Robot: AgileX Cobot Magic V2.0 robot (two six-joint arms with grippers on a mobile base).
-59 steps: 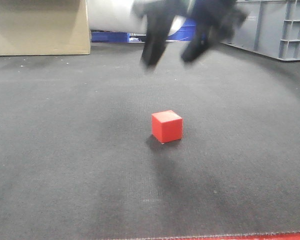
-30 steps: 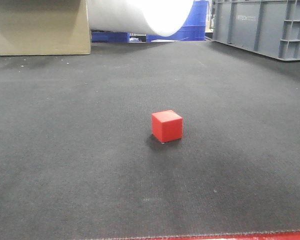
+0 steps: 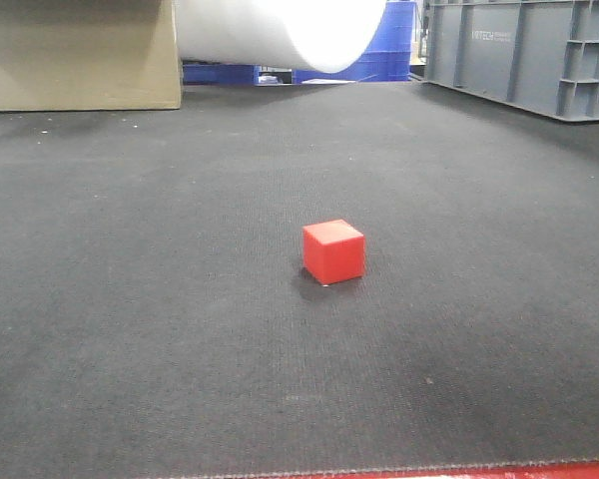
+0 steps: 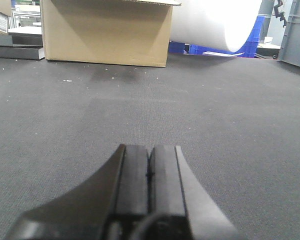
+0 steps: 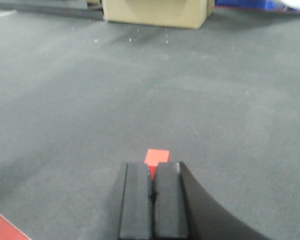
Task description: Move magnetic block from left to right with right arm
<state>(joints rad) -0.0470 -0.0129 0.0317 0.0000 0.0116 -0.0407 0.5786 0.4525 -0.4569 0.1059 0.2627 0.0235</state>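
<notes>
Currently my right gripper (image 5: 151, 172) has its two black fingers (image 5: 136, 200) pressed flat together, with no gap between the pads and nothing held. It hangs above the dark textured mat (image 5: 65, 100), clear of the surface. The magnetic block (image 5: 156, 157), a small red cube, sits on the mat directly ahead of my right fingertips and below them; in the right wrist view its near portion is hidden behind the finger ends, so I cannot tell how far apart they are, but no contact is visible. Farther ahead of this gripper, well beyond the cube, a cardboard box (image 5: 155, 12) stands at the mat's far edge.

My left gripper (image 4: 150, 155) is likewise closed, pads touching along a single seam, empty, and positioned well above the mat (image 4: 215, 110). Ahead of it and slightly to its left stands the cardboard box (image 4: 107, 30); ahead and to its right lies a large white roll (image 4: 215, 22), with blue crates (image 4: 250, 47) behind that.

From the front view, the magnetic block (image 3: 333, 251) rests flat and alone near the centre of the mat (image 3: 130, 299), one corner edge toward the camera. A grey crate (image 3: 524, 50) stands at the back on that view's right side. Neither gripper appears in this view.
</notes>
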